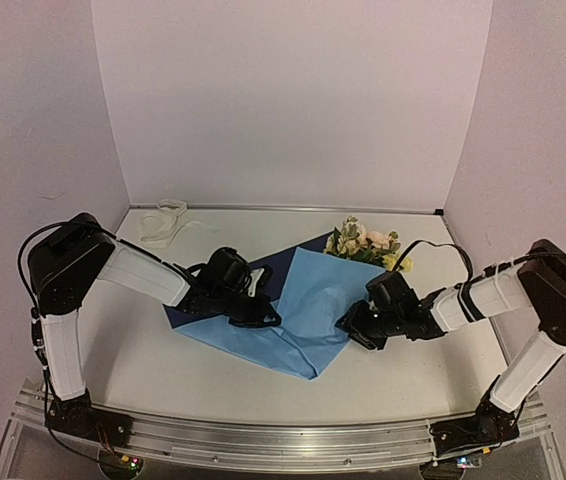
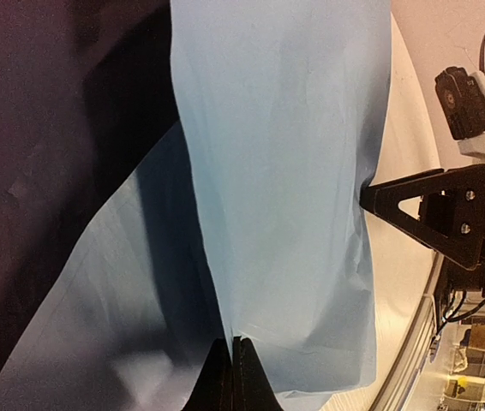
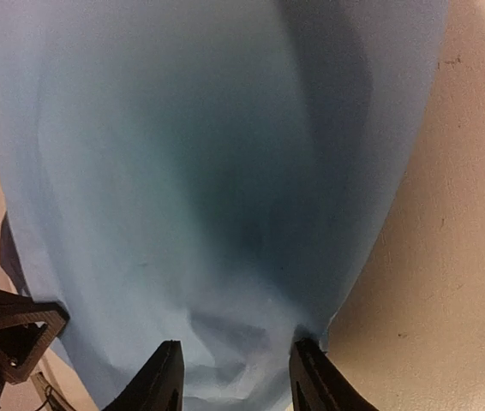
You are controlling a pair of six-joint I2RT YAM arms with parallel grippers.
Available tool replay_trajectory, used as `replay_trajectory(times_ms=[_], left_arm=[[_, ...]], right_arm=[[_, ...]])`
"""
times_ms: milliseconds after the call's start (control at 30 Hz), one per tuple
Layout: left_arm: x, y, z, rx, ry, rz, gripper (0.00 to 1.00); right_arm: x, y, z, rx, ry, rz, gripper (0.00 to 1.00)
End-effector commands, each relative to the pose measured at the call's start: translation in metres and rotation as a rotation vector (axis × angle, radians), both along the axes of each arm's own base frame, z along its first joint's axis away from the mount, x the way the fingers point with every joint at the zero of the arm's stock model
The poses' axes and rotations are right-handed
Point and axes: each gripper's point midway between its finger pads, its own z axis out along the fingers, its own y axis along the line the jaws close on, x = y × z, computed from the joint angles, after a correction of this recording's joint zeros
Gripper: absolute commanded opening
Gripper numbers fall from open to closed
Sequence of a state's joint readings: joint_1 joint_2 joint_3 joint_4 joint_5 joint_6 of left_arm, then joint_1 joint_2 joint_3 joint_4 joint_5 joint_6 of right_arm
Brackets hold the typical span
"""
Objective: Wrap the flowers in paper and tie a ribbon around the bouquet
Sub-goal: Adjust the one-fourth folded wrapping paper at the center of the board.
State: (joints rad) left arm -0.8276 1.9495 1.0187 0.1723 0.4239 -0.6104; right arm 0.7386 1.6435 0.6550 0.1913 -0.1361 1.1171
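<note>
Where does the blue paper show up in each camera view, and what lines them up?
Top external: the paper sits at the centre of the picture.
Left wrist: the paper fills most of the frame.
Right wrist: the paper fills most of the frame too.
Shared landmark: the left gripper, bottom centre in its own view, lower left in the right wrist's.
</note>
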Motion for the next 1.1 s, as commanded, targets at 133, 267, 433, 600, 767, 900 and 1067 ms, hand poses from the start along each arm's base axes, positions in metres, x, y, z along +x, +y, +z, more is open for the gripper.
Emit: replay_trajectory(times_ms=[133,267,433,600,767,900,1067], left_arm=[[0.006,-0.004,0.016,-0.030,-0.037,-0.003,0.00],[0.007,-0.006,0.021,-0.023,-0.049,-0.014,0.00],[0.007,-0.010,0.031,-0.046,-0.063,-0.037,0.00],[0.002,-0.012,0.043,-0.091,-0.054,-0.062,0.00],[-0.001,-0.011,0.044,-0.097,-0.043,-0.078,0.02],[-0.003,-0.007,0.044,-0.120,-0.028,-0.076,0.03],[-0.008,-0.007,0.050,-0.146,-0.011,-0.110,0.03]], right_arm=[[0.012,-0.018,0.033,0.019,-0.112,-0.098,0.51],[0.009,-0.014,0.059,0.006,-0.113,-0.053,0.50],[-0.011,0.021,0.083,-0.046,-0.107,0.133,0.50],[-0.036,0.055,0.076,-0.164,-0.104,0.334,0.48],[-0.055,0.078,0.058,-0.218,-0.071,0.389,0.37],[-0.064,0.077,0.046,-0.256,-0.072,0.397,0.33],[-0.077,0.078,0.030,-0.345,-0.085,0.450,0.32]])
